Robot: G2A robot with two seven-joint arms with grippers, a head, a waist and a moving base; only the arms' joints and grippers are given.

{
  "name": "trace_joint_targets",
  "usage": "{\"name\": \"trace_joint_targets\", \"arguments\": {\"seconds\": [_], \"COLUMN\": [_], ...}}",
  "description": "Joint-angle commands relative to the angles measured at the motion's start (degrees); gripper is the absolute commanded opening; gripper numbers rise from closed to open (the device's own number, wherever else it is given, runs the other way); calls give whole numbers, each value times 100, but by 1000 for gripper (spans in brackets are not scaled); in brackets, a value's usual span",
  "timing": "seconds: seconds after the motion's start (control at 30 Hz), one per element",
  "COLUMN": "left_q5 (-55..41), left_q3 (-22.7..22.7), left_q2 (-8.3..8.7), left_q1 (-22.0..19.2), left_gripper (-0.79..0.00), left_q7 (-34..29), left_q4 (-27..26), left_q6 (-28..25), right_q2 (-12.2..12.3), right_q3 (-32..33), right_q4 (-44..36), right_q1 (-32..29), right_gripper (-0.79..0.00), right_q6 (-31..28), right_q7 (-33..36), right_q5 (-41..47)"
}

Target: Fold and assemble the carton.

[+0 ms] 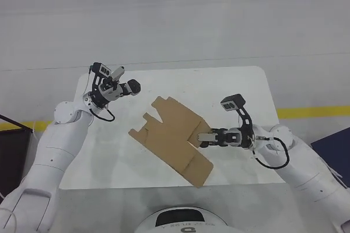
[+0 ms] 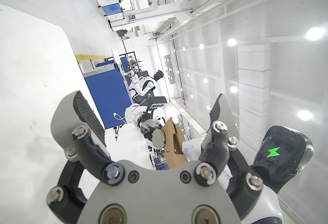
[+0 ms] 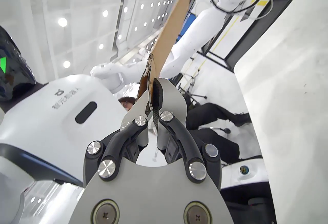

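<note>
The flattened cardboard carton (image 1: 172,137) is being held over the middle of the white table (image 1: 233,81), clamped at its right-hand edge by the right gripper (image 1: 201,138). In the right wrist view the fingers of that gripper (image 3: 153,86) are being pressed together on the board's torn edge, and the carton (image 3: 174,19) is being shown almost edge-on, running away from the claw toward the other arm. The long axis of the sheet is being laid diagonally, from the notched flaps at the far left to the plain end near the robot. The left gripper (image 1: 134,87) is being kept apart from the board, off its far-left flapped end, with its jaws spread wide and nothing between them. In its own wrist view the left gripper (image 2: 151,104) is being aimed past the carton (image 2: 174,143). The flapped end is judged the nearer reach for the free left arm.
</note>
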Motion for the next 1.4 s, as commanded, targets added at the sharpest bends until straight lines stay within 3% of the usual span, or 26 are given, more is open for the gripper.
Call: {"name": "trace_joint_targets", "arguments": {"seconds": [0.0,0.17,0.4,0.5,0.63,0.93,1.13,1.17,1.27,1.37], "left_q5": [0,153,-99,38,246,-1,-60,-48,178,269], "left_q3": [0,61,174,213,306,243,68,51,70,117], "left_q2": [0,-4,-48,-62,-74,-95,-69,-67,-63,-73], "left_q1": [0,78,269,215,196,261,443,471,528,590], "left_gripper": [0,0,0,-92,-277,-443,-462,-486,-656,-696], "left_q7": [0,-29,-980,-1197,-1676,-2225,-2400,-2422,-2469,-2517], "left_q4": [0,-192,-686,-624,-644,-659,-827,-849,-865,-908], "left_q6": [0,97,277,354,410,596,771,793,840,888], "right_q2": [-46,-179,-336,-384,-408,-411,-425,-429,-447,-466], "right_q3": [-81,-285,-443,-428,-337,-20,145,162,197,226], "right_q4": [186,575,1032,1192,1212,1147,1150,1148,1152,1156], "right_q1": [93,391,690,763,737,566,483,474,454,438], "right_gripper": [-785,-785,-785,-785,-785,-785,-785,-785,-785,-785], "right_q6": [-46,53,169,126,97,107,112,110,94,92], "right_q7": [219,397,513,469,441,451,456,454,438,435], "right_q5": [108,153,241,212,204,251,210,195,148,123]}}
